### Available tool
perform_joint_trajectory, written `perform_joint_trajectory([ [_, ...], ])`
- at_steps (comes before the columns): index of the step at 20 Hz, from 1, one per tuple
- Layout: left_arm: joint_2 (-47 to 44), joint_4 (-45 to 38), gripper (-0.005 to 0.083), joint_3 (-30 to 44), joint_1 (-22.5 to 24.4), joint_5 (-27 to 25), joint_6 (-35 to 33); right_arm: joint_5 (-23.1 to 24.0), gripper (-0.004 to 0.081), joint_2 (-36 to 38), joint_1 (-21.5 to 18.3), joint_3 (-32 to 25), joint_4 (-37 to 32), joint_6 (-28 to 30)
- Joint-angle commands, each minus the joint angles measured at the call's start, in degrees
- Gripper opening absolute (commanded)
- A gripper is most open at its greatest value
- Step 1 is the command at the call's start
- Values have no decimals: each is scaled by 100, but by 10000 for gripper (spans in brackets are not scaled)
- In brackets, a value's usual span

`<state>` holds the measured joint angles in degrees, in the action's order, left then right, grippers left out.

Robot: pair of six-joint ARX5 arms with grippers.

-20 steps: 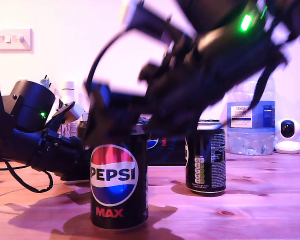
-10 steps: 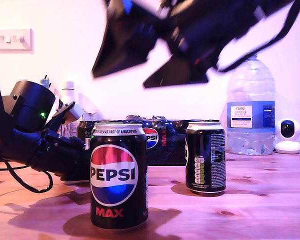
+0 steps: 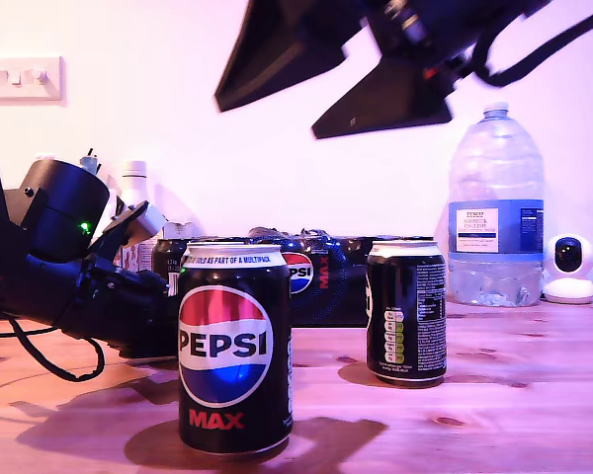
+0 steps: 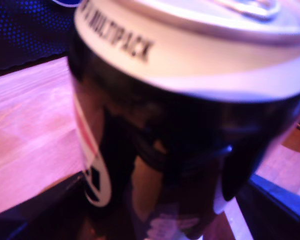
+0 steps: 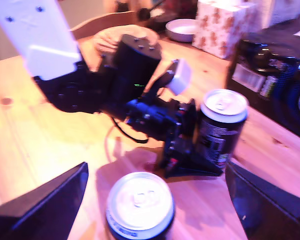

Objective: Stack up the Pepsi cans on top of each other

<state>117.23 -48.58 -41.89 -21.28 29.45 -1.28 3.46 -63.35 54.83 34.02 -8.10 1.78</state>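
Judging the risks first: nothing is stacked yet, and all three cans stand on the surface [image 3: 534, 395]. The nearest Pepsi Max can [image 3: 235, 346] stands directly beneath our second hand [image 3: 267, 118]. If that hand comes down off-centre, one finger would likely catch the silver rim and tip the can. A second can [image 5: 222, 125] stands between the fingers of our first hand [image 4: 160, 220]. The first wrist view is too blurred to show whether those fingers press its sides, so we cannot tell if it is gripped. A loose hold could let it slip on lifting. The third can [image 3: 406, 309] stands apart, toward the exterior view's right, in front of the multipack [image 3: 326, 286].

Our second hand hangs high above the surface, tilted downward, fingers spread wide and holding nothing. Our first arm lies low along the surface at the exterior view's left, its hand reaching level toward its can's base.
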Motion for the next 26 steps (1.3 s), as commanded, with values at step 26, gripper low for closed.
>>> perform_joint_trajectory([
  [26, -24, -225, 784, -304, -101, 9, -26, 4, 723, 140, 94, 59, 1281, -197],
])
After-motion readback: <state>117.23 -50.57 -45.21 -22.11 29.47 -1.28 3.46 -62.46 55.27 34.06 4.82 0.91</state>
